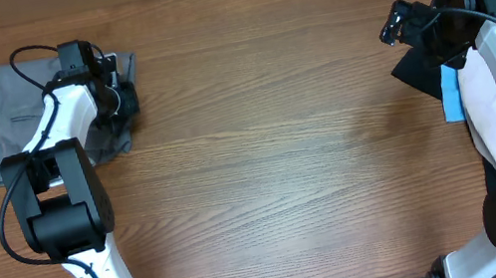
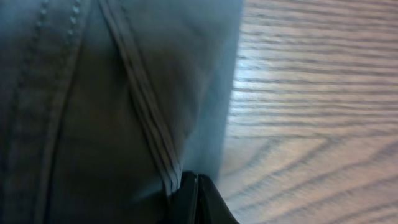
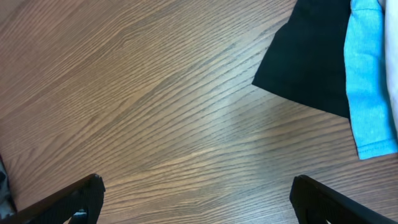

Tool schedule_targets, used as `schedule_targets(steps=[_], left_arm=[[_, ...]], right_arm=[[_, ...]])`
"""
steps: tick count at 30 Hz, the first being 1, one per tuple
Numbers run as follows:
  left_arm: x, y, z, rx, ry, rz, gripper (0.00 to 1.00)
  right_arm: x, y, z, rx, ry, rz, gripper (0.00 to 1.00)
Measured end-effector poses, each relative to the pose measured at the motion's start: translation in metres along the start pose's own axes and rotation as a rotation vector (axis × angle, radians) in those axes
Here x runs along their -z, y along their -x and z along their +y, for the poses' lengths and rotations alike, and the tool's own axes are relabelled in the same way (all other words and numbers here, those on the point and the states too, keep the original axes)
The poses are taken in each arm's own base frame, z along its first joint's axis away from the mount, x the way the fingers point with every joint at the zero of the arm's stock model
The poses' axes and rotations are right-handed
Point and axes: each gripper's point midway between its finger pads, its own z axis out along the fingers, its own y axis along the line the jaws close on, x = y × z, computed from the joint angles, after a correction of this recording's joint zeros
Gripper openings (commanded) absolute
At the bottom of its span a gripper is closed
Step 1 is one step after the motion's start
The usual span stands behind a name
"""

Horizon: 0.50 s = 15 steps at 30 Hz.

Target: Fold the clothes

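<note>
Grey shorts (image 2: 93,106) press against our clenched left pincer (image 2: 194,200), right pincer (image 3: 196,186) released; we fear a snagged hem rumpling them on lifting.

The brown wood-grain tabletop (image 1: 261,157) is being viewed whole from straight above. The grey woven garment (image 2: 93,93) is being filmed very closely by the left wrist camera. The black cloth (image 3: 311,56) and light-blue cloth (image 3: 367,74) are being shared by the higher, downward-facing right wrist view and the overhead.

A brown wood-grain table (image 1: 271,155) shows in every view, evenly lit, with fine streaks running across it.
</note>
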Motion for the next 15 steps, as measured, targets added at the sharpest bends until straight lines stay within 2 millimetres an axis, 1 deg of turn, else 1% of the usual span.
schedule_targets(steps=[5,8,11,15], left_arm=[[0.0,0.0,0.006,-0.014,0.033,-0.001,0.04],[0.001,0.001,0.014,-0.019,0.045,-0.004,0.04],[0.003,0.001,0.029,-0.01,0.059,-0.007,0.04],[0.008,0.002,0.059,0.009,0.086,-0.021,0.04]], right_arm=[[0.0,0.0,0.0,0.0,0.0,0.0,1.0],[0.0,0.0,0.0,0.0,0.0,0.0,1.0],[0.0,0.0,0.0,-0.001,0.0,0.0,1.0],[0.0,0.0,0.0,0.0,0.0,0.0,1.0]])
